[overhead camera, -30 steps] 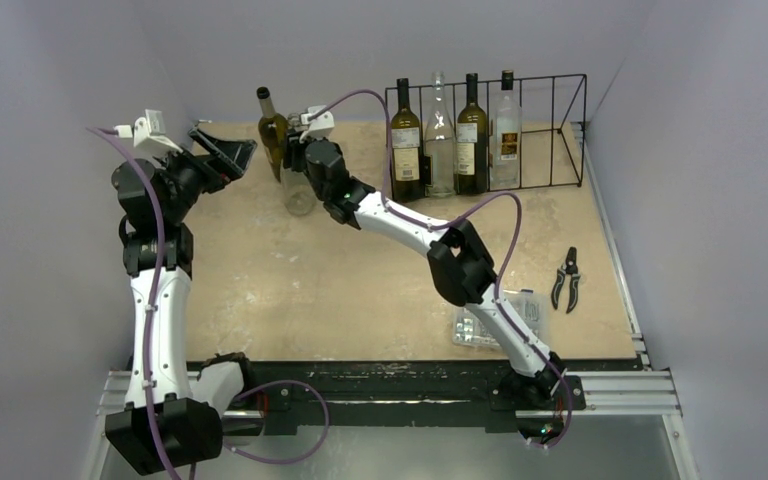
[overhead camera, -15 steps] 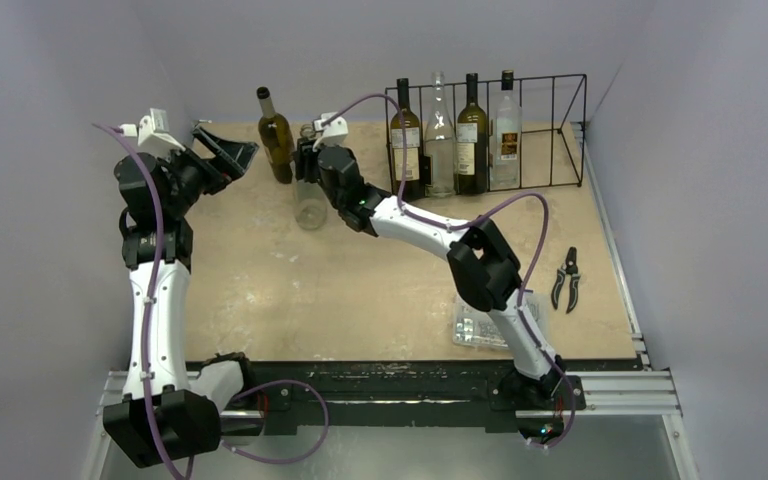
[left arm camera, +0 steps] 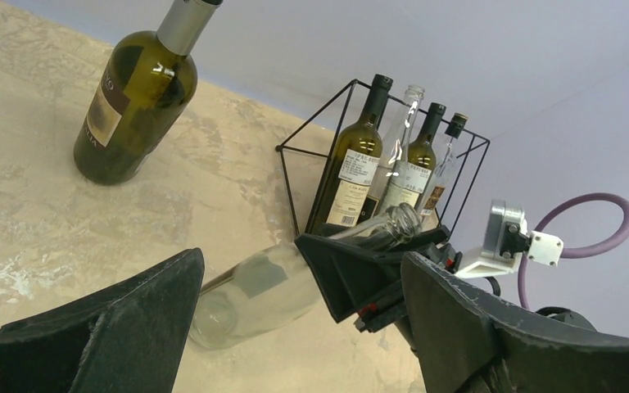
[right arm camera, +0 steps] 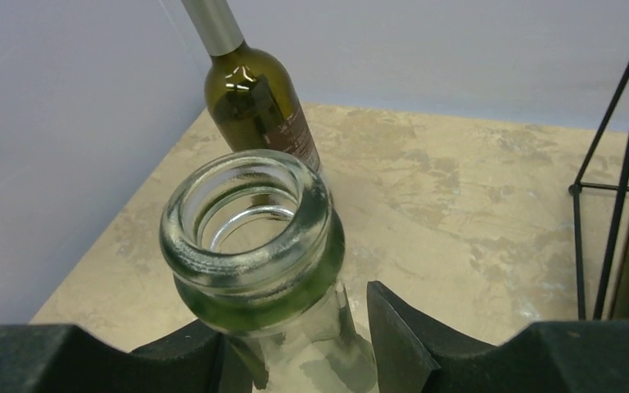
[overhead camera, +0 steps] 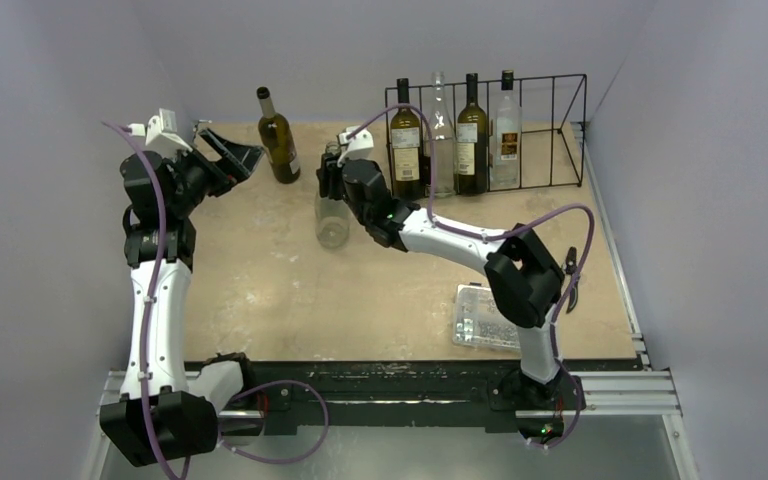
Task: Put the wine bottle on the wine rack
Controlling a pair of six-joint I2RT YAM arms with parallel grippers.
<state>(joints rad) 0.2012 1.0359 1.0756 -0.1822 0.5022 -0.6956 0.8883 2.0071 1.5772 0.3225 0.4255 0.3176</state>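
My right gripper (overhead camera: 334,172) is shut on the neck of a clear, empty wine bottle (overhead camera: 331,222) and holds it tilted just left of the wine rack (overhead camera: 550,77). The right wrist view shows the bottle's open mouth (right arm camera: 250,221) between the fingers (right arm camera: 295,327). The left wrist view shows the bottle (left arm camera: 270,286) leaning with its base low by the table. The black wire rack (left arm camera: 287,192) holds several upright bottles; its right slots are free. My left gripper (overhead camera: 230,155) is open and empty at the back left.
A dark green wine bottle (overhead camera: 278,140) stands at the back left, also seen in the left wrist view (left arm camera: 127,115) and the right wrist view (right arm camera: 258,110). Black pruning shears (overhead camera: 566,280) lie at the right. A clear plastic box (overhead camera: 485,320) lies near the front right.
My right gripper has carried the clear bottle to the right, away from the green bottle and toward the rack. My left gripper has shifted only slightly.
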